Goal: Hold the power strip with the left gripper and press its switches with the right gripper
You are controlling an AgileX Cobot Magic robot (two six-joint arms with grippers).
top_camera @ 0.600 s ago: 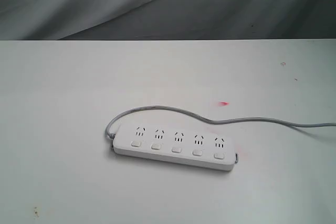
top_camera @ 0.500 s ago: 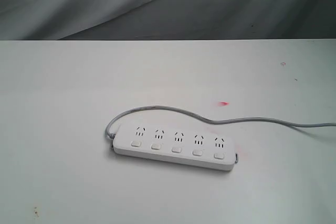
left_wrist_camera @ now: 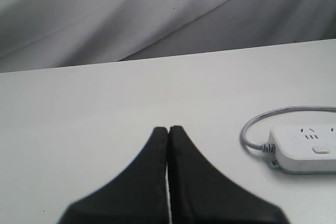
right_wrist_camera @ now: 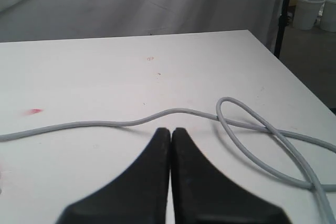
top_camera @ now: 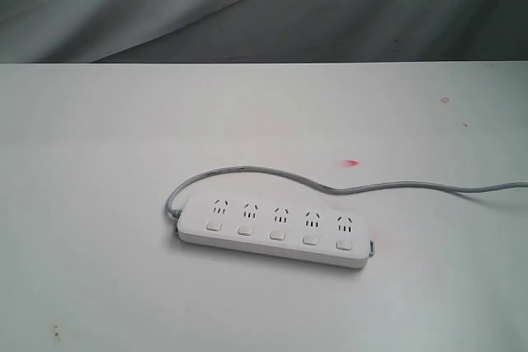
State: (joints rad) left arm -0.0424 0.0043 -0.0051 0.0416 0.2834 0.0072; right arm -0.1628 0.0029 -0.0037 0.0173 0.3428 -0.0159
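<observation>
White power strip (top_camera: 275, 232) prob. well apart from left gripper (left_wrist_camera: 168, 128), tips together.

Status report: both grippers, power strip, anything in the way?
Black left gripper shut, empty. Black right gripper shut, empty, near grey cord. Long flat white plastic power strip lies untouched on white table. Switches unobstructed.

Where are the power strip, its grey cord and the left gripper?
power strip (top_camera: 275, 226), exterior view, middle of its white top.
grey cord (top_camera: 388, 186), exterior view, stretch running off rightward.
left gripper (left_wrist_camera: 168, 129), left wrist view, between its closed black fingertips.
</observation>
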